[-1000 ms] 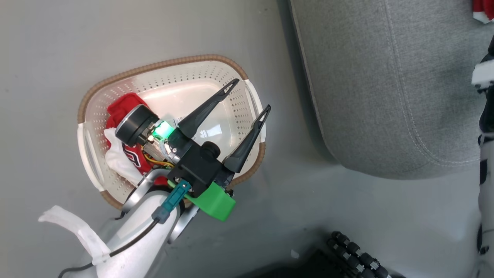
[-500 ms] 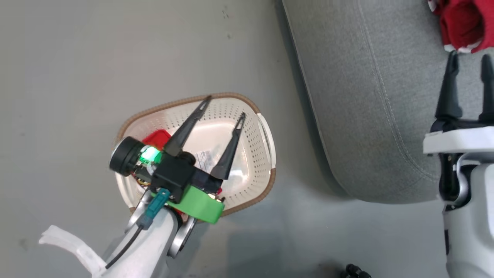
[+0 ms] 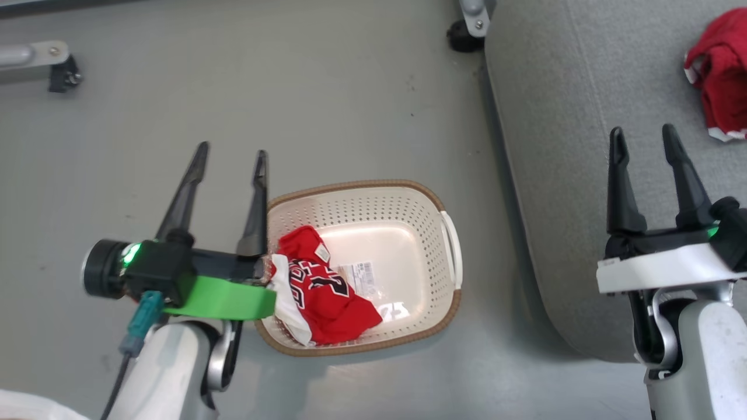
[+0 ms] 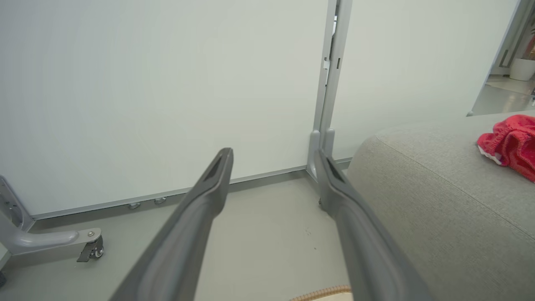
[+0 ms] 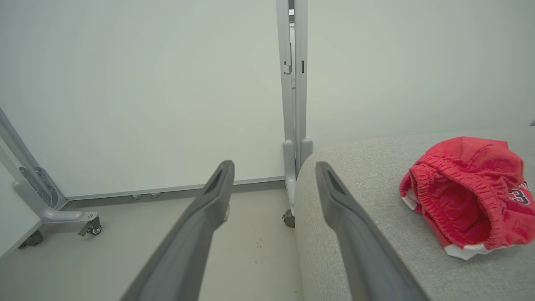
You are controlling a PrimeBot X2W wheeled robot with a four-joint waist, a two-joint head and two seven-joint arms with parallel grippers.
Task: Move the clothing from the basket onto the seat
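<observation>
Jersey (image 3: 321, 291) lies in basket (image 3: 408, 197) beside left claw (image 3: 232, 150)

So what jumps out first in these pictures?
The bright red against the grey: a crumpled red jersey lies in the white basket on the floor, and another red garment sits on the grey seat to the right. Next, the dark forked grippers, the left gripper near the basket and the right gripper by the seat, both open and empty.
</observation>
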